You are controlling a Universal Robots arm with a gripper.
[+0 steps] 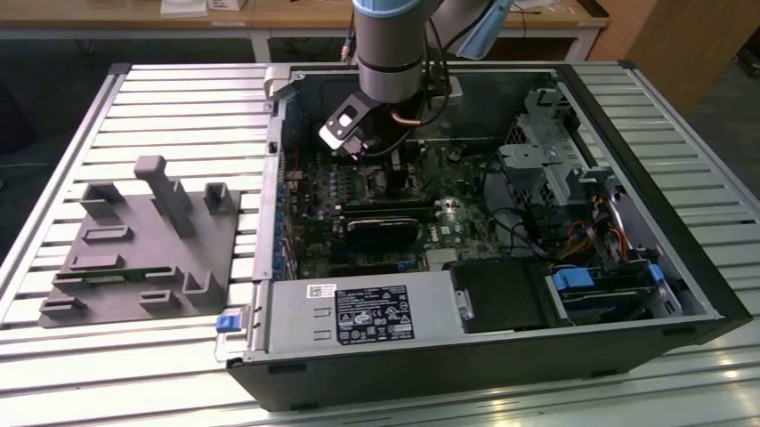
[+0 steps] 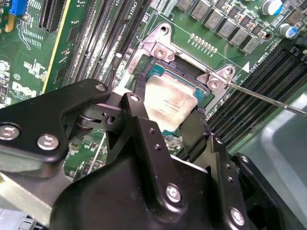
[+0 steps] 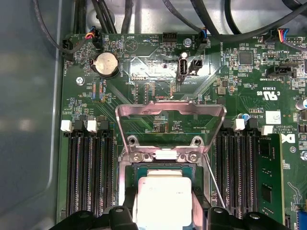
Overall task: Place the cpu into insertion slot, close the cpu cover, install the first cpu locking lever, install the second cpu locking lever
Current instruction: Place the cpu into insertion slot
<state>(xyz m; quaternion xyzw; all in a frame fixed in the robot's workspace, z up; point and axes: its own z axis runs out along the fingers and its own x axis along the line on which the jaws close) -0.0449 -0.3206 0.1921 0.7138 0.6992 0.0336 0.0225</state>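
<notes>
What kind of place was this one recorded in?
Likely a robotics lab workbench: an open computer case lies on a slatted metal table, wooden desks stand behind, and the hand holds the cpu over the motherboard.

Ext. view high; wrist views close, share cpu (image 2: 169, 106) (image 3: 163, 201)

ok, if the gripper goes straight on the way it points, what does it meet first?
Probably the insertion slot: the gripper, shut on the cpu, points down at it, cpu first. The cpu cover stands raised, out of that line. Gap depth unclear.
</notes>
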